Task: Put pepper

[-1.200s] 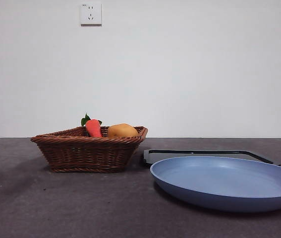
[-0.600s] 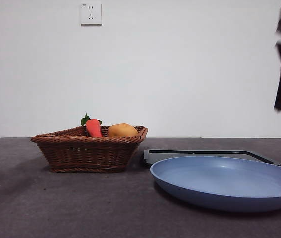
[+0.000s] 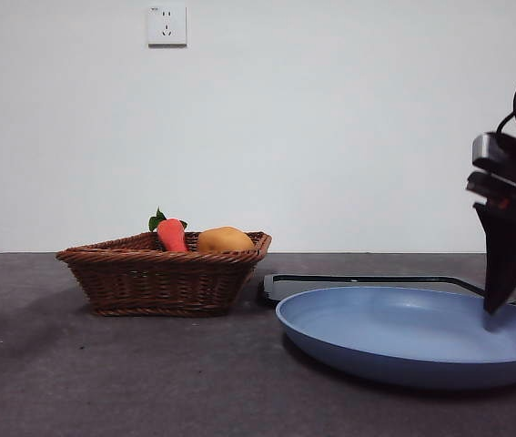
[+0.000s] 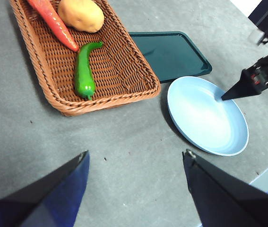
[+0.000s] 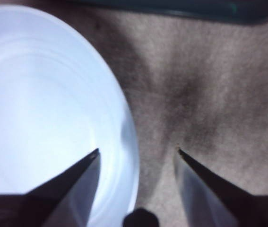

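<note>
The pepper (image 4: 84, 71) lies in the woven basket (image 4: 53, 90), upper left of the left wrist view, on the basket floor beside the carrot (image 4: 53, 21) and below the round yellow fruit (image 4: 81, 14). Its long axis runs roughly parallel to the basket's long sides, with the curved stem end toward the fruit and the thick blunt end near the basket's front rim. In the front view the basket wall (image 3: 162, 282) hides the pepper. The left gripper (image 4: 136, 163) hangs high over bare surface with its jaws wide apart and nothing between them; the pepper lies ahead of those jaws, toward the upper left of that frame. The right gripper (image 5: 138, 153) sits at the far edge of the blue plate (image 4: 208, 118), jaws apart and empty, one tip over the plate rim and one over the surface; it is well apart from the basket. Judged from this layout, the left arm is the nearer one for the pick. The pepper is glossy, smooth and slender; a grip across its narrow width appears suitable. The basket is coarse brown wicker, the plate smooth and shallow, the tray (image 4: 169, 52) flat and dark green, and the surface (image 4: 124, 156) a grey matte cloth.
</note>
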Motion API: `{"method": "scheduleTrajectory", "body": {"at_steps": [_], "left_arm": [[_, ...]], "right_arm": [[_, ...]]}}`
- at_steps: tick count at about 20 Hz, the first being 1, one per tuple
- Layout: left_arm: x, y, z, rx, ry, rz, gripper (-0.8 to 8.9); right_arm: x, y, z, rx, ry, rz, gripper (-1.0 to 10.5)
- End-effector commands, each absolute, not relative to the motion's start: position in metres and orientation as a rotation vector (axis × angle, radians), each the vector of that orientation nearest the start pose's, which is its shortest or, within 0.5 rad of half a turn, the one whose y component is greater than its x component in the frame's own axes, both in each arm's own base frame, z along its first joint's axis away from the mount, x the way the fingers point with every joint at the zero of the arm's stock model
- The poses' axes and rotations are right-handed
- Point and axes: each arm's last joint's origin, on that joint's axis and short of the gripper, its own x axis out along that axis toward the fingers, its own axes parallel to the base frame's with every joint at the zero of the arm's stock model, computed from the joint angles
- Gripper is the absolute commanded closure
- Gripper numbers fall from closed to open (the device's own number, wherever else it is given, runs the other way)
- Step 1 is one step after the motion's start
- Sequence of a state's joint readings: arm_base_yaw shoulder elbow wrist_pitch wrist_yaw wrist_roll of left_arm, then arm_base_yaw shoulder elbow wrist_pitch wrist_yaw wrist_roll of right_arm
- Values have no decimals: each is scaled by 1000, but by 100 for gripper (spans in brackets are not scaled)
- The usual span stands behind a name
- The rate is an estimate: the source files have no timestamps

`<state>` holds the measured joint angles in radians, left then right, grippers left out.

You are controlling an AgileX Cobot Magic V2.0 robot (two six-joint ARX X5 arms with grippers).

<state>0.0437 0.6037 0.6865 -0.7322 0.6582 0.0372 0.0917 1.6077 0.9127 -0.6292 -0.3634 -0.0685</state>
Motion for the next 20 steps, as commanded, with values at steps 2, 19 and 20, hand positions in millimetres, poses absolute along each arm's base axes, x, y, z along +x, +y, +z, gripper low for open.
{"method": "scheduleTrajectory", "body": {"at_steps": [2,19,20], "left_arm": [[115,-13,284,-176,577,-609,465],[183,-43,307,-75,640,-602,465],[196,-51,311,-52,656,-605,465]], "right_arm": [[284,37,157,114,1318,442,789],[242,28,244,137,1112,408,941],[235,26,253,137,1087,402,941]]}}
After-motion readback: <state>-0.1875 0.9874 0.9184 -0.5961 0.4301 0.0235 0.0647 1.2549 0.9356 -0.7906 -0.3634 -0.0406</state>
